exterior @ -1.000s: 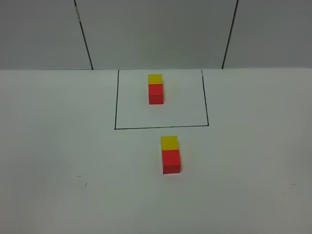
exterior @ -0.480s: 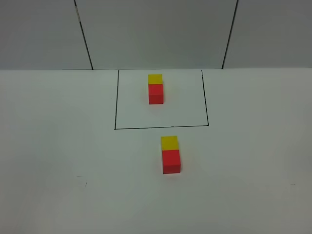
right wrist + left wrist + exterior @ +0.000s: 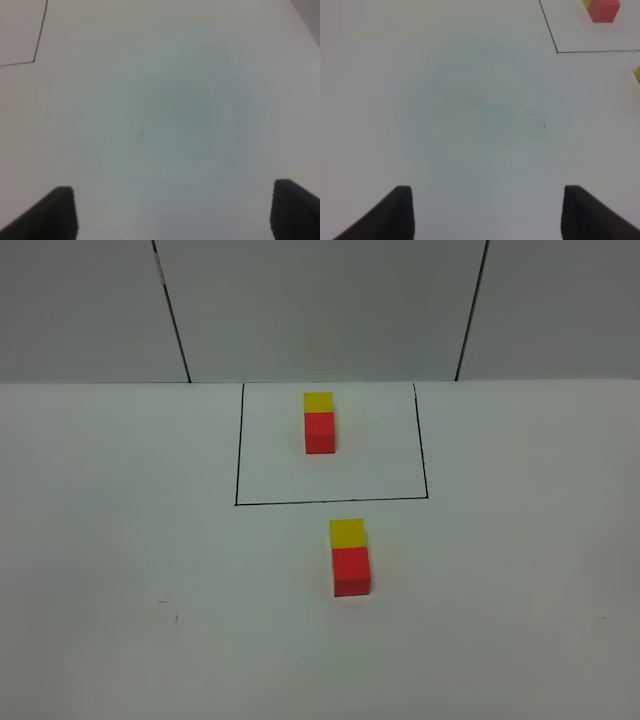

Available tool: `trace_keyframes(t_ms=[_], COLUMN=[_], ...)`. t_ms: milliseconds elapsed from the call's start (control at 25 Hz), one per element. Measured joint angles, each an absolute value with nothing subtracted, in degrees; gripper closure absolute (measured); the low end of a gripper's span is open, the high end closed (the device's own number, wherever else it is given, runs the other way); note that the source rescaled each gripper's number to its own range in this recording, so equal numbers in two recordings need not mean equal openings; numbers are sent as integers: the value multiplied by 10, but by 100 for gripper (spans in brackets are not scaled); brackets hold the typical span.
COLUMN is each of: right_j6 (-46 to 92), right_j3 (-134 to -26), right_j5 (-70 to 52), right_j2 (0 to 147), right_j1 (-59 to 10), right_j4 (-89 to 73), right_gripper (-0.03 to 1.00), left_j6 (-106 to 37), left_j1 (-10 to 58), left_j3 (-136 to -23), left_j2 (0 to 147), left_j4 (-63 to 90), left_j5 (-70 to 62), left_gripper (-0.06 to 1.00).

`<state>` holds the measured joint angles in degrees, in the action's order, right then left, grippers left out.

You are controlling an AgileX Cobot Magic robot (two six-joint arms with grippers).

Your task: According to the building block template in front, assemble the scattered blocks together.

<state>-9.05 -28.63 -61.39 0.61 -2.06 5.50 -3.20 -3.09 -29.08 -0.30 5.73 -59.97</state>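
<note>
In the exterior high view, the template stands inside a black-outlined rectangle point(image 3: 330, 502) at the back: a yellow block point(image 3: 319, 402) touching a red block point(image 3: 320, 432). In front of the rectangle a second yellow block point(image 3: 348, 532) sits against a second red block point(image 3: 352, 571), joined in the same line. Neither arm shows in the exterior view. The left gripper point(image 3: 487, 212) is open over bare table; the template red block point(image 3: 604, 10) shows far off in its view. The right gripper point(image 3: 175, 212) is open over bare table.
The white table point(image 3: 120, 540) runs to a grey panelled wall point(image 3: 320, 310) at the back. A corner of the black outline point(image 3: 35, 60) shows in the right wrist view. Small dark marks point(image 3: 176, 618) dot the table at left.
</note>
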Motion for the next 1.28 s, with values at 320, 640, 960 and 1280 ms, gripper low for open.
trace_keyframes(t_ms=[320,640,960,1280], right_j6=[-50,-9,-7,-7], right_j3=[-286,-286,-286,-286], right_j5=[-614,-614,-614,-614], right_j2=[6,6,6,6], right_j1=[-21,-21,-21,-21], right_j4=[37,8,5,5], right_gripper=[35,35,35,35], left_j6=[-32,-32,-32,-32], left_j1=[-31,-31,-31,-31], left_j3=[-291,-291,-291,-291], left_j2=[-3,-3,-3,-3], left_j4=[57,57,57,57], left_j5=[-600,-600,-600,-600], left_gripper=[54,54,54,54])
